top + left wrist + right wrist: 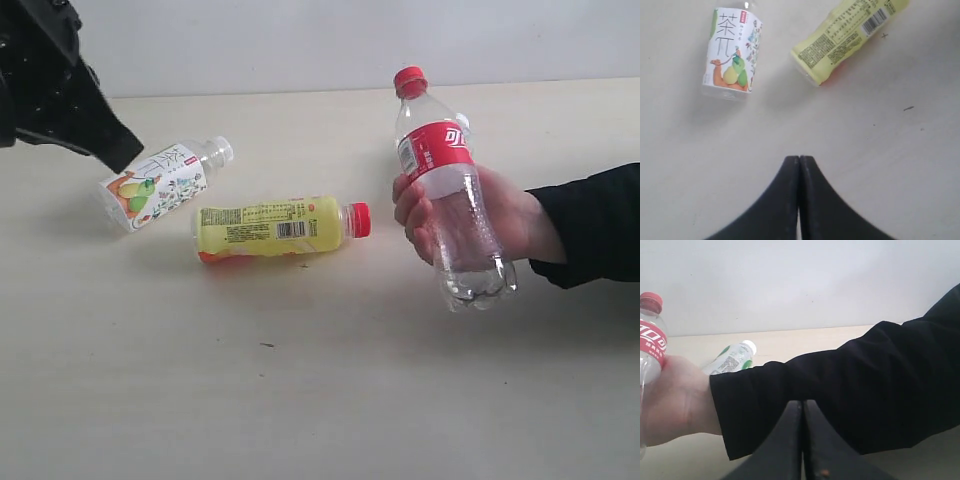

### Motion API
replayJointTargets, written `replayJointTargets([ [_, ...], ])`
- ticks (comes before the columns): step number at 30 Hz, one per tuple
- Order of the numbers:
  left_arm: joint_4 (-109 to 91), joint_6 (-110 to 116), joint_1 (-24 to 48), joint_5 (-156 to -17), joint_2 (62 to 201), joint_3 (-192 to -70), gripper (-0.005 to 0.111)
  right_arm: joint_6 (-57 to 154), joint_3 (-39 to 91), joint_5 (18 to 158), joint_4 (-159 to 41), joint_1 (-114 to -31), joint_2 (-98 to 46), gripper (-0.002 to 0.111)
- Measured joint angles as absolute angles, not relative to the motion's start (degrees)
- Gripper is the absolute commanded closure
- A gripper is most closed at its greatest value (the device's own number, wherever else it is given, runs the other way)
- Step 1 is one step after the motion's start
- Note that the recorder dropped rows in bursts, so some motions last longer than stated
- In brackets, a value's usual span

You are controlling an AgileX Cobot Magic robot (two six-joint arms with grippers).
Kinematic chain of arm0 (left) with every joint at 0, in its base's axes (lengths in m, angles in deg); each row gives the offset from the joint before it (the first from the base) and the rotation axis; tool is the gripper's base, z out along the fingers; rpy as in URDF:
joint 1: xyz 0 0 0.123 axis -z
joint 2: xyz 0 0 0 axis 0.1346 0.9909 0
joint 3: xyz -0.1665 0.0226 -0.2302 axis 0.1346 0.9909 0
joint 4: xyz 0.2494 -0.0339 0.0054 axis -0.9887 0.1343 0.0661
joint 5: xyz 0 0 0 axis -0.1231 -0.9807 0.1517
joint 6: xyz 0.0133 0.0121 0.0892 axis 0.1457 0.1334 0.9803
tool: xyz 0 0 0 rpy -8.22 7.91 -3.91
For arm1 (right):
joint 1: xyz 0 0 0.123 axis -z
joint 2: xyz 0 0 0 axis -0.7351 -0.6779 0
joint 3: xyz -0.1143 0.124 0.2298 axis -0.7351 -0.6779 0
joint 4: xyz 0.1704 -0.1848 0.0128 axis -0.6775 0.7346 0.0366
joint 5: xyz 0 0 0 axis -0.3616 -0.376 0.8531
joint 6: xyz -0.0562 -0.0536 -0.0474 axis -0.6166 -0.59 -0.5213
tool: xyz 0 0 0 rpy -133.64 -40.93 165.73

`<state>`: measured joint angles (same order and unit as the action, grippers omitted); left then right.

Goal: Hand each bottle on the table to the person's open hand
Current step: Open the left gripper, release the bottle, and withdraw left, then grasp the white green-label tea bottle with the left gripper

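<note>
The hand grips the red bottle nearly upright over the table. Beyond, the yellow bottle lies on its side, the fruit bottle just past it. The white-green bottle lies behind the sleeve. The left gripper and right gripper are both pressed together, empty.

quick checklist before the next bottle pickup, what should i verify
1. Left gripper open for grasping: not ok, jaws shut, empty.
2. Right gripper open: not ok, shut, empty.
3. Person's hand free: not ok, it grips the red-label bottle.
4. Fruit-label bottle and yellow bottle unobstructed on the table: ok, lying apart.
5. White-green bottle reachable: cannot tell, black sleeve partly hides it.
</note>
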<state>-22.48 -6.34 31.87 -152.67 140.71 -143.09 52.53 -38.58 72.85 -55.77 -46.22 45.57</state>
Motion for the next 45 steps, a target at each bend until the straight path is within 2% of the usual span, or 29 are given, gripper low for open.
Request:
replayJointTargets([
  [9,-22.61,-6.34,20.33,-150.19,139.44,-138.09,0.107,52.53,-38.58,72.85,-55.77,-46.22,45.57,0.108],
  [15,-22.61,-6.34,14.25,-140.96,139.44,-134.19,0.107,52.53,-38.58,72.85,-55.77,-46.22,45.57,0.108],
  [27,-22.82,-1.98,12.64,-127.11,145.18,-133.95,0.106,52.53,-38.58,72.85,-55.77,-46.22,45.57,0.108],
  [30,-22.82,-1.85,12.64,-125.92,149.23,-135.54,0.096,52.53,-38.58,72.85,-55.77,-46.22,45.57,0.108],
  [32,-22.82,-1.75,12.64,-125.82,152.46,-137.82,0.081,52.53,-38.58,72.85,-55.77,-46.22,45.57,0.108],
  [35,-22.82,-0.88,12.64,-126.85,157.19,-141.78,0.051,52.53,-38.58,72.85,-55.77,-46.22,45.57,0.108],
  [37,-22.82,0.56,12.64,-128.16,160.23,-144.14,0.037,52.53,-38.58,72.85,-55.77,-46.22,45.57,0.108],
  [45,-22.29,4.47,12.09,-133.63,172.09,-155.37,0.042,52.53,-38.58,72.85,-55.77,-46.22,45.57,0.108],
])
